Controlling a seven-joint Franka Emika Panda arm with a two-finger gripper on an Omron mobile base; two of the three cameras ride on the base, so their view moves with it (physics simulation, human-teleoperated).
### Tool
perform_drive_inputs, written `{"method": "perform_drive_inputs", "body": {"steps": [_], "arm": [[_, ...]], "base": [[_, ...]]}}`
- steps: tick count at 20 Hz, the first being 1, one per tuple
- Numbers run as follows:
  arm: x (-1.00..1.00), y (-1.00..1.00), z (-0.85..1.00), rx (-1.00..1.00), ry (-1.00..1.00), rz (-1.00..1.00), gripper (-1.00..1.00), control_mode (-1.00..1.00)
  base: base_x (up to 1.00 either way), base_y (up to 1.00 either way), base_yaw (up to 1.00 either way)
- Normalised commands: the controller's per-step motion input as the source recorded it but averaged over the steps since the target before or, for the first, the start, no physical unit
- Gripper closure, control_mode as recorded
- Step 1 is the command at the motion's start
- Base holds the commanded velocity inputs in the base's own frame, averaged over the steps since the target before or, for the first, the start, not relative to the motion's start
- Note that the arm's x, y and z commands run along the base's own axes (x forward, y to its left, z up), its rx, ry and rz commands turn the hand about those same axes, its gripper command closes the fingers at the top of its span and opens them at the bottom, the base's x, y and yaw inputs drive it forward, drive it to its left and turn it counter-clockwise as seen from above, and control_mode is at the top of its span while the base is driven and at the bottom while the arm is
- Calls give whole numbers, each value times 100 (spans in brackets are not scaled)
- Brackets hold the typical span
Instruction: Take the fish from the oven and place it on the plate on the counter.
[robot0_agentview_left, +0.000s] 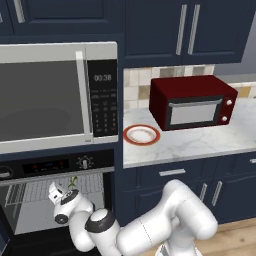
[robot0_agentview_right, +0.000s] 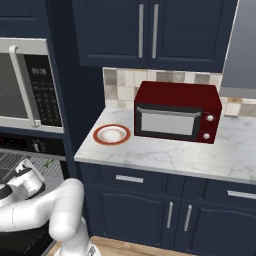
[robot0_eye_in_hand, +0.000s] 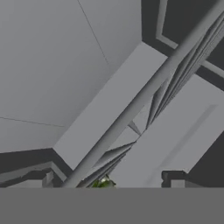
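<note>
Fish (robot0_eye_in_hand: 103, 183) beyond open fingers (robot0_eye_in_hand: 175, 180), on oven rack (robot0_eye_in_hand: 144, 100).

Navy wall cabinets (robot0_agentview_right: 150, 30) hang above a beige tiled backsplash (robot0_agentview_right: 120, 82); wood floor (robot0_agentview_left: 240, 240) below.

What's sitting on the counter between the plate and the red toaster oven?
Nothing. In both base views only bare marble counter lies between the plate and the red toaster oven.
</note>
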Motion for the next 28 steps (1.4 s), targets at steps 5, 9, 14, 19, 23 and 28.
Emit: {"method": "perform_drive_inputs", "body": {"steps": [5,9,14,19,23,28], "arm": [[9,5,-17,0,0,0,100,-100],[0,0,-17,0,0,0,100,-100],[-28,0,-12,0,0,2,100,-100],[-51,0,-8,0,0,7,100,-100],[-69,6,-2,0,0,12,100,-100],[-62,7,-1,0,2,11,100,-100]], "base": [[0,0,0],[0,0,0],[0,0,0],[0,0,0],[0,0,0],[0,0,0]]}}
